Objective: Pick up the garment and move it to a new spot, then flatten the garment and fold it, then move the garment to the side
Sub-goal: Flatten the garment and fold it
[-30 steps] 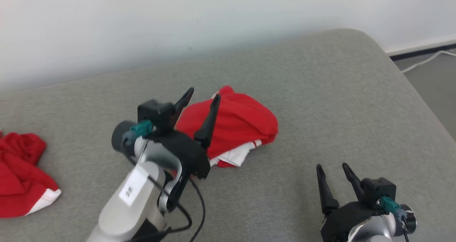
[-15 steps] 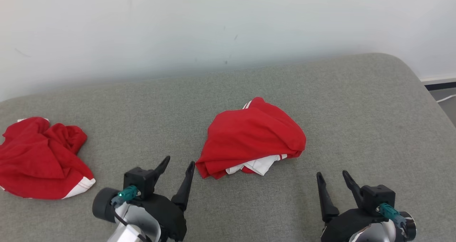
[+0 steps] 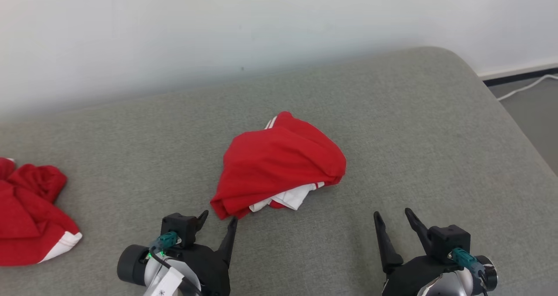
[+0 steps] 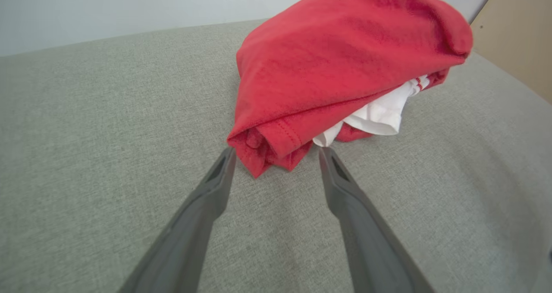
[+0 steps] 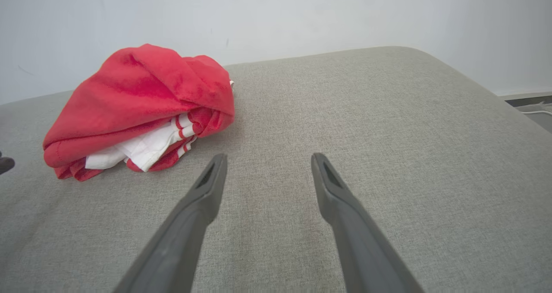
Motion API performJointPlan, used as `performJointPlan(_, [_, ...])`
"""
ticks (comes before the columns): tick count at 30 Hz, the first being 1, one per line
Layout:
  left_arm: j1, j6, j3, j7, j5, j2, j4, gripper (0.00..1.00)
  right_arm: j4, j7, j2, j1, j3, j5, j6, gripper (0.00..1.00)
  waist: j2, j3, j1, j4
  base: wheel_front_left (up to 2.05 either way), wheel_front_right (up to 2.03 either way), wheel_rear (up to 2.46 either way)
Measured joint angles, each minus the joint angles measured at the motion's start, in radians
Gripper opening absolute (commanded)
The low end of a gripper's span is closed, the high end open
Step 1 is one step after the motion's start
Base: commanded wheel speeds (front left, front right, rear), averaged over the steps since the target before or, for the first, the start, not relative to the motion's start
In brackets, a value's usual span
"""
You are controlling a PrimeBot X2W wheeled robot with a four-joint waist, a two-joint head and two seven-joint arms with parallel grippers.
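Looks like the pick-up step: red garment (image 3: 279,165) sits bunched mid grey cushion (image 3: 436,126), left claw (image 3: 219,216) released at its near corner, right claw (image 3: 391,212) released and apart, so next the left should ease forward and pinch that hem.

I am in a plain indoor room, home-like in its furniture but so bare that I cannot tell a living room from a test room. Before me spreads a broad grey woven-fabric cushion (image 3: 414,126) with a rounded corner at the upper right, set against a blank white wall (image 3: 174,34) across the top. At the far right run a dark skirting strip (image 3: 518,75), a thin white cable (image 3: 523,86) and smooth grey floor (image 3: 538,108). A crumpled red cloth garment with white trim (image 3: 279,165) lies mid-frame on the upholstery.
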Motion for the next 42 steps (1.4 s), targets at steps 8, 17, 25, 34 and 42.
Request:
performJointPlan(8, [-0.053, 0.02, 0.033, 0.026, -0.001, 0.003, 0.047, 1.0, -0.013, 0.017, 0.002, -0.028, 0.05, 0.001, 0.061, 1.0, 0.0, 0.055, 0.0001, -0.06, 0.0, 0.0, 0.0])
performJointPlan(17, [-0.091, 0.02, 0.039, 0.05, -0.009, -0.001, 0.094, 0.0, -0.01, 0.016, 0.002, -0.044, 0.042, 0.001, 0.067, 1.0, 0.0001, 0.107, 0.0001, -0.106, 0.0, 0.0, 0.0])
performJointPlan(25, [-0.172, -0.015, 0.057, 0.006, -0.03, -0.026, 0.026, 0.0, 0.012, 0.007, 0.001, -0.054, 0.025, 0.002, 0.061, 1.0, 0.0, 0.101, 0.0001, -0.098, 0.0, 0.0, 0.0])
performJointPlan(34, [-0.336, -0.08, 0.018, -0.046, -0.029, -0.069, -0.21, 0.0, 0.041, 0.006, 0.004, -0.054, 0.037, 0.003, 0.061, 1.0, 0.0, 0.054, 0.0001, -0.077, 0.0, 0.0, 0.0])
performJointPlan(42, [-0.441, -0.066, 0.006, -0.055, -0.022, -0.083, -0.421, 0.0, 0.049, -0.001, 0.006, -0.037, 0.044, 0.01, 0.06, 1.0, 0.0, 0.013, 0.0001, -0.071, 0.0, 0.0, 0.0])
